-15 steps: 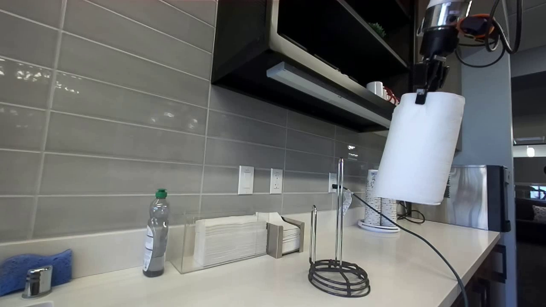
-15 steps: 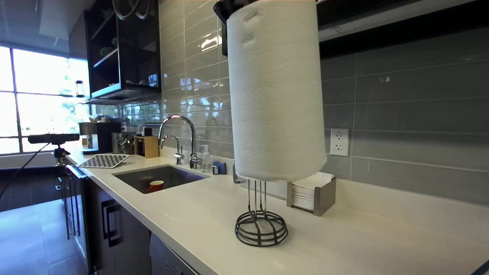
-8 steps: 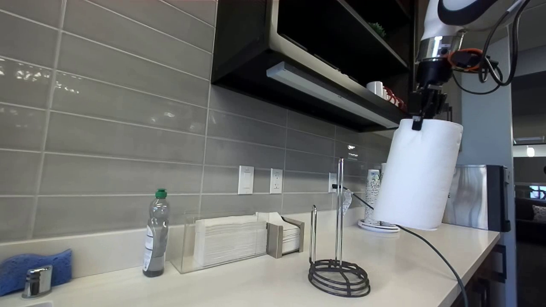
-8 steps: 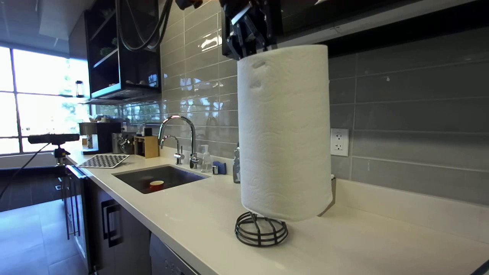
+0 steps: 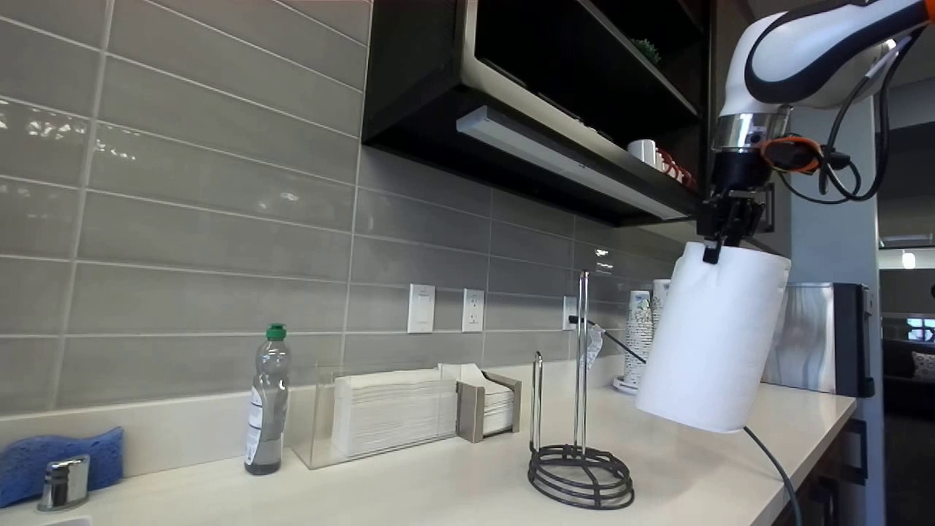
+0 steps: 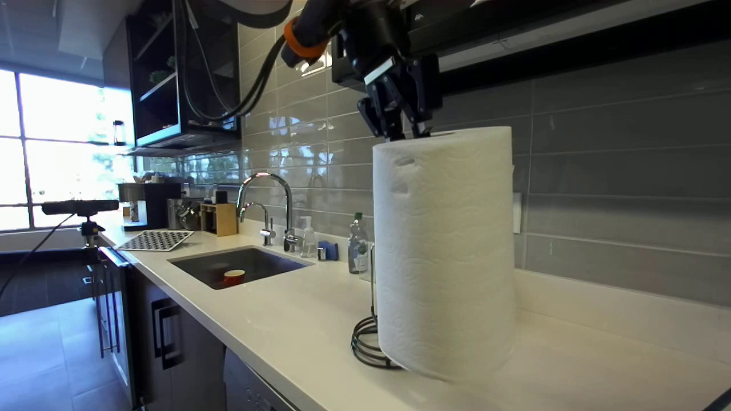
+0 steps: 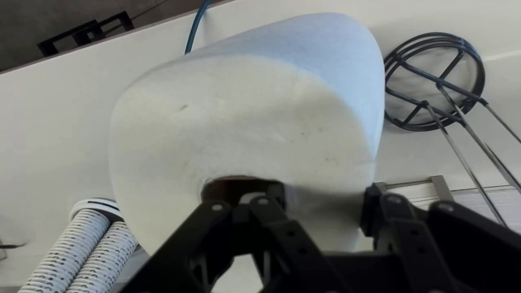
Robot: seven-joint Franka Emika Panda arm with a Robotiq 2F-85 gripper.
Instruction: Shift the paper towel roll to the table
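Observation:
The white paper towel roll (image 5: 716, 340) hangs tilted from my gripper, low over the cream table (image 5: 409, 497). It also shows in the other views (image 6: 445, 251) (image 7: 244, 114). My gripper (image 7: 323, 203) is shut on the roll's wall: one finger is inside the hollow core, the other is against the outside. The gripper (image 6: 408, 136) is above the roll's top edge in an exterior view. I cannot tell whether the roll's bottom edge touches the table (image 6: 308, 319). The roll is off the black wire holder and beside it.
The wire holder (image 5: 581, 475) stands close to the roll. A cable (image 5: 771, 460) crosses the table near it. Stacked cups (image 7: 85, 252), a napkin box (image 5: 488, 409) and a bottle (image 5: 267, 409) stand along the wall. A cabinet (image 5: 416, 95) overhangs. A sink (image 6: 257, 265) lies farther along.
My gripper and the roll have moved down toward the table, the roll still held and tilted. The roll now covers part of the wire holder in an exterior view. The holder has not moved.

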